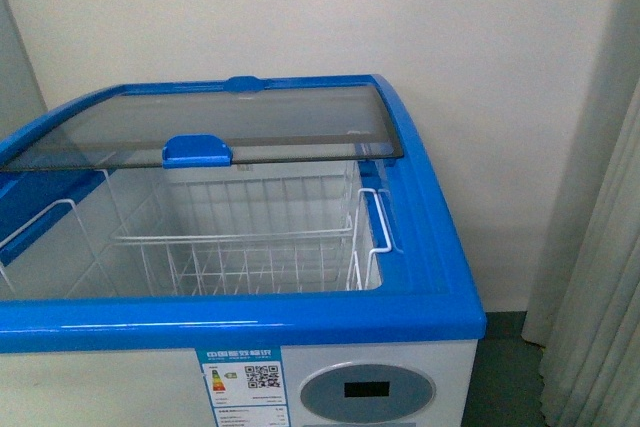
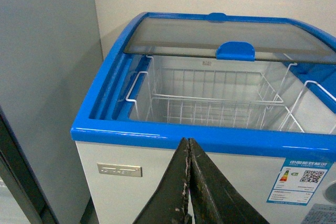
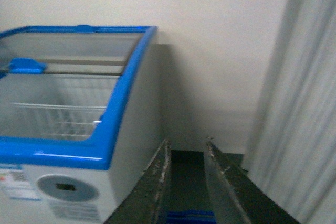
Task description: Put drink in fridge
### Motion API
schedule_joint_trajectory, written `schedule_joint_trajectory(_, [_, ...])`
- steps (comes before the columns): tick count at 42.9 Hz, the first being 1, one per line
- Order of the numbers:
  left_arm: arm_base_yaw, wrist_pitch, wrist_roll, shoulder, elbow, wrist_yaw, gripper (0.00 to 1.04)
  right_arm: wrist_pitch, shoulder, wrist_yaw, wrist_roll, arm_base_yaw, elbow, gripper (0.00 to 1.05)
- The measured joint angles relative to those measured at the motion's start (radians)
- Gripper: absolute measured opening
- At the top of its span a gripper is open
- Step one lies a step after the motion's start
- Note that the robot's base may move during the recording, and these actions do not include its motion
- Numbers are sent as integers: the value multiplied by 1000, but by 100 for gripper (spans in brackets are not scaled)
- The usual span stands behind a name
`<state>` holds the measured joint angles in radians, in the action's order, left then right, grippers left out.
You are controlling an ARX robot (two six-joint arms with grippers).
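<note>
The fridge (image 1: 440,277), a white chest freezer with a blue rim, fills the front view. Its near half is open and its curved glass lid (image 1: 250,127) is slid to the back. A white wire basket (image 1: 250,247) hangs empty inside. The drink is not in view in any frame. My left gripper (image 2: 188,142) is shut and empty, its tips in front of the fridge's blue front rim (image 2: 210,137). My right gripper (image 3: 187,144) is open and empty, off the fridge's right side (image 3: 136,114), pointing at the gap by the wall. Neither arm shows in the front view.
A plain grey cabinet (image 2: 47,87) stands close on the fridge's left. A pale curtain (image 3: 299,103) hangs on its right, with dark floor (image 3: 184,171) between. A bit of something blue (image 3: 189,217) shows low between the right fingers. A wall is right behind.
</note>
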<state>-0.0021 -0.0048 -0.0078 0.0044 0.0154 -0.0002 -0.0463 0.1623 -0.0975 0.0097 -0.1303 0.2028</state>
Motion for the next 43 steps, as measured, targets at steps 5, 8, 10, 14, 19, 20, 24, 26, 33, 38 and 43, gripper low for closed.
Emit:
schedule_joint_trajectory(5, [0, 0, 0, 0, 0, 0, 3, 9, -29, 84, -5, 118, -38, 2])
schedule_joint_trajectory(8, [0, 0, 0, 0, 0, 0, 3, 16, -43, 98, -6, 124, -63, 3])
schedule_joint_trajectory(10, [0, 0, 0, 0, 0, 0, 3, 20, -50, 97, -6, 124, -71, 3])
schedule_joint_trajectory(14, [0, 0, 0, 0, 0, 0, 3, 25, -65, 96, -6, 126, -91, 3])
schedule_joint_trajectory(19, [0, 0, 0, 0, 0, 0, 3, 28, -77, 96, -6, 127, -110, 3])
schedule_joint_trajectory(20, [0, 0, 0, 0, 0, 0, 3, 30, -80, 97, -6, 127, -113, 3])
schedule_joint_trajectory(24, [0, 0, 0, 0, 0, 0, 3, 32, -88, 96, -6, 127, -121, 3])
schedule_joint_trajectory(26, [0, 0, 0, 0, 0, 0, 3, 34, -95, 96, -6, 127, -130, 3])
schedule_joint_trajectory(33, [0, 0, 0, 0, 0, 0, 3, 37, -111, 97, -6, 127, -150, 3])
schedule_joint_trajectory(38, [0, 0, 0, 0, 0, 0, 3, 42, -135, 97, -6, 127, -171, 3])
schedule_joint_trajectory(43, [0, 0, 0, 0, 0, 0, 3, 43, -153, 98, -7, 128, -187, 3])
